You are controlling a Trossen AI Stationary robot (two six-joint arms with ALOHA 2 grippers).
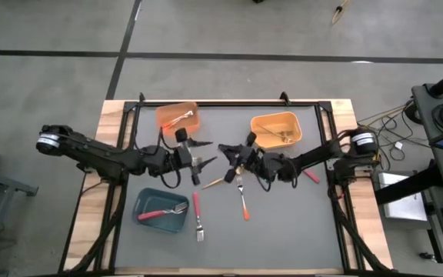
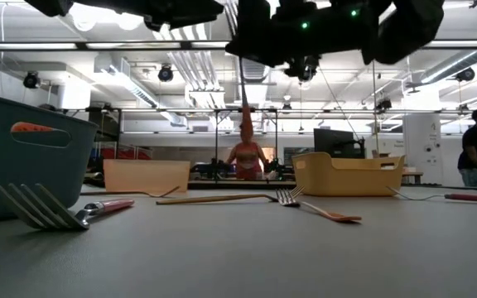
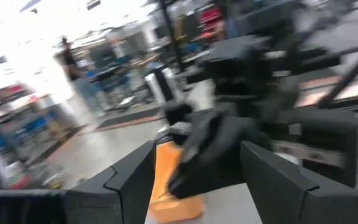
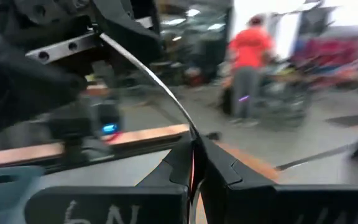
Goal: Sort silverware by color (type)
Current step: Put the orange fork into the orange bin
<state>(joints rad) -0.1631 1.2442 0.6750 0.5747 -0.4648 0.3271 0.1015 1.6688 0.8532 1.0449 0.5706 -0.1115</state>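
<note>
My right gripper (image 1: 226, 149) hovers over the middle of the mat, shut on an orange-handled fork (image 2: 244, 99). The fork hangs almost upright, its orange handle (image 2: 245, 126) lowest. My left gripper (image 1: 204, 152) faces it from the table's left, open, its fingers (image 3: 126, 177) standing on either side of the right gripper's tip. Whether the left gripper touches the fork, I cannot tell. Loose forks lie flat on the mat: a gold one (image 1: 214, 183), an orange-handled one (image 1: 243, 201) and a red-handled one (image 1: 197, 215). My right gripper pinches the fork between its two fingers at the thin metal stem (image 4: 190, 134), just above the orange handle. The fingers come about level from the table's right and lie across the fork. The fork is lifted clear, handle hanging below the fingers, the metal end (image 4: 135, 62) rising toward the left gripper.
An orange bin (image 1: 178, 117) and a yellow-orange bin (image 1: 275, 129) stand at the far side, each with forks inside. A teal bin (image 1: 161, 211) at the near left holds a red-handled fork. Another red-handled fork (image 1: 311, 175) lies by the right arm. People move in the room behind.
</note>
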